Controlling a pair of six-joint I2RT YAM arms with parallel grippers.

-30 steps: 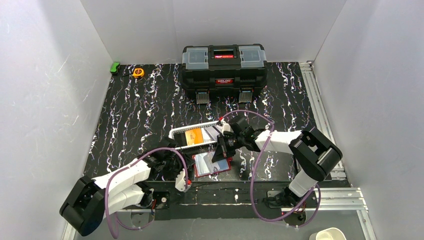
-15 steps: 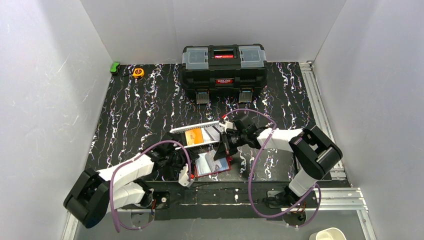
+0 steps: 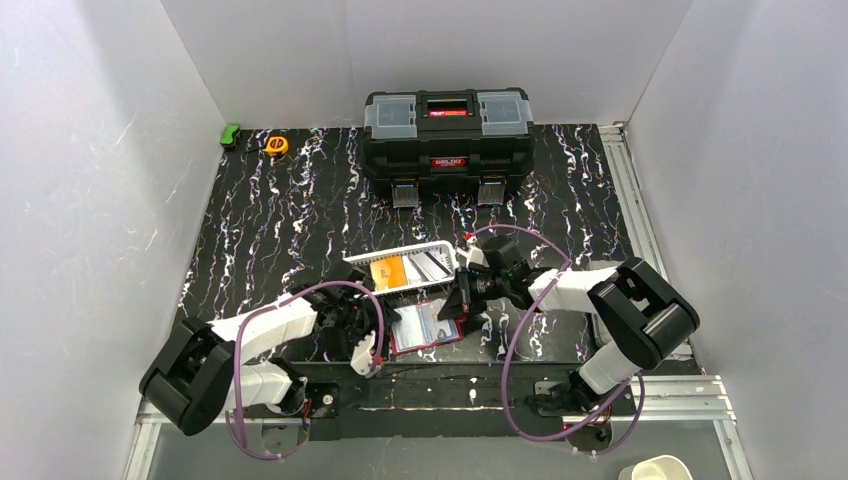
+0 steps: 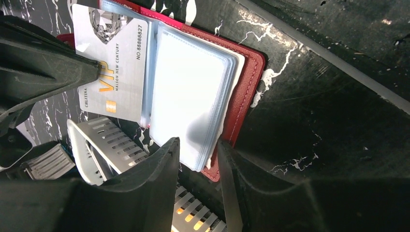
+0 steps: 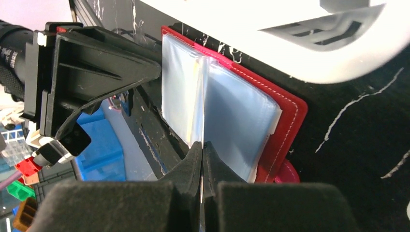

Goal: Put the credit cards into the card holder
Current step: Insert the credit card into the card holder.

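The red card holder [image 3: 428, 330] lies open near the table's front edge, its clear sleeves [image 4: 188, 92] fanned over the red cover [image 4: 247, 92]. A grey-silver VIP credit card [image 4: 118, 67] lies partly in the far sleeve. My right gripper [image 5: 202, 145] is shut on it, the card edge-on between the pads. My left gripper [image 4: 197, 149] stands open astride the near corner of the sleeves, with gaps on both sides. An orange credit card [image 3: 387, 274] lies in the white basket.
The white mesh basket [image 3: 405, 265] lies just behind the holder, close to both grippers. A black toolbox [image 3: 447, 135] stands at the back centre. An orange tape measure [image 3: 276, 145] and a green object [image 3: 230, 135] sit at the back left.
My left gripper's jaws have widened and the arm has shifted right, toward the holder. The right gripper has moved right and nearer with the card; the sleeves now lie spread open.
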